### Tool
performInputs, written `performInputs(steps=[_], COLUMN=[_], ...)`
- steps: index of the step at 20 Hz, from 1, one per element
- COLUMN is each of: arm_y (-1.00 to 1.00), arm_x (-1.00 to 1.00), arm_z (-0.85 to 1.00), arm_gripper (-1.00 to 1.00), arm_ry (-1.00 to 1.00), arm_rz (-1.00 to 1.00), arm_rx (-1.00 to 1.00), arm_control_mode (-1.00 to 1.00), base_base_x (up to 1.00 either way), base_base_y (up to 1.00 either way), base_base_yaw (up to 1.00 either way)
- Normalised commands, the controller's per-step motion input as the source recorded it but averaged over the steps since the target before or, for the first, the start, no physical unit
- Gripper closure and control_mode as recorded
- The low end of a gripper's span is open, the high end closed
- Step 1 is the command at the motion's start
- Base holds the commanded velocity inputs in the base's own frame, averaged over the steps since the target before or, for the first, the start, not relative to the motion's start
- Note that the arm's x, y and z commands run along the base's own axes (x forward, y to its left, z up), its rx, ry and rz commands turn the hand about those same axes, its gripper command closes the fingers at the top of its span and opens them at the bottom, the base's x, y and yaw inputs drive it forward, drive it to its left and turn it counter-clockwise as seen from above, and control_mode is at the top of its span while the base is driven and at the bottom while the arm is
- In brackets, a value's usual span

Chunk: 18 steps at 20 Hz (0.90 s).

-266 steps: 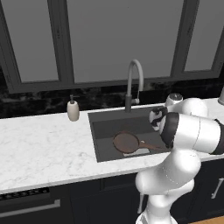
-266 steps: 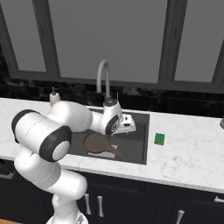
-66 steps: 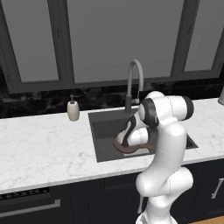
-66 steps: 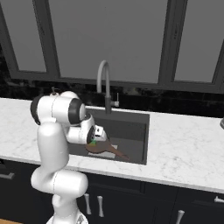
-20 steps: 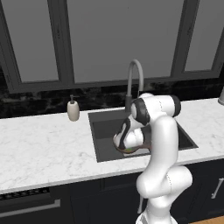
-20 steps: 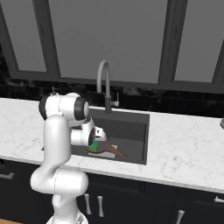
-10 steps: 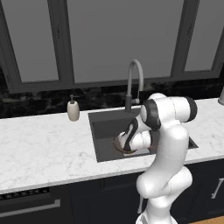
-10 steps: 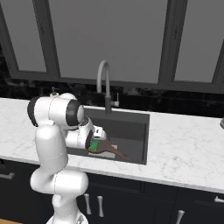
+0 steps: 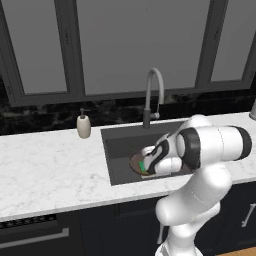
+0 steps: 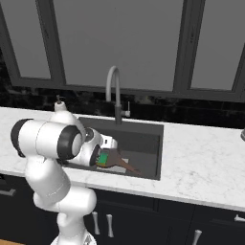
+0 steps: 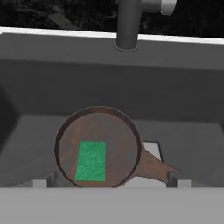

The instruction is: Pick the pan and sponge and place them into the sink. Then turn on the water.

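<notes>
Lying inside the sink (image 11: 39, 92), on its floor toward the front wall: the pan (image 11: 111, 131), round and dark brown, handle (image 11: 155, 168) pointing off to the right in the hand view. Resting flat in the pan, on the left half of its bottom: the sponge (image 11: 91, 160), green, touching nothing else. Peeking out from under the pan's right rim: a lighter grey square (image 11: 152, 150) on the basin floor.

Hanging just above the pan, over the front part of the basin: the claw (image 11: 108, 180), fingers (image 11: 173, 178) standing wide apart and gripping nothing, one tip at each lower corner of the pan in the hand view. Reaching into the basin in the left base view too: the claw (image 9: 146, 164), with the sponge (image 9: 142, 166) showing as a green patch beside it and the pan (image 9: 134, 163) partly covered by the arm. Showing in the right base view: the same low pose of the claw (image 10: 104, 156) over the sponge (image 10: 102, 158), with the pan handle (image 10: 128, 167) sticking out to the right.

Rising from the back edge of the sink: the faucet (image 9: 153, 95), grey and arched, spout bending forward over the basin, no water running. Standing on the surface (image 9: 50, 165) near the sink's back left corner: a beige soap dispenser (image 9: 83, 124).
</notes>
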Motion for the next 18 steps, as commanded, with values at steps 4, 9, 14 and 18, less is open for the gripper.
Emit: performInputs(steps=[4, 9, 14, 18], arm_y=[-0.33, -0.18, -0.39, -0.42], arm_x=[-0.17, -0.23, -0.10, -0.13], arm_z=[0.84, 0.72, 0.69, 0.62], arm_gripper=[-1.00, -1.00, -1.00, -1.00], arm_ry=[-0.12, -0.22, -0.17, -0.17], arm_rz=[0.00, 0.00, 0.00, 0.00], arm_rx=[0.00, 0.00, 0.00, 0.00], arm_control_mode=[-1.00, -1.00, -1.00, -1.00], base_base_x=[0.00, 0.00, 0.00, 0.00], base_base_y=[0.00, 0.00, 0.00, 0.00], base_base_yaw=[0.00, 0.00, 0.00, 0.00])
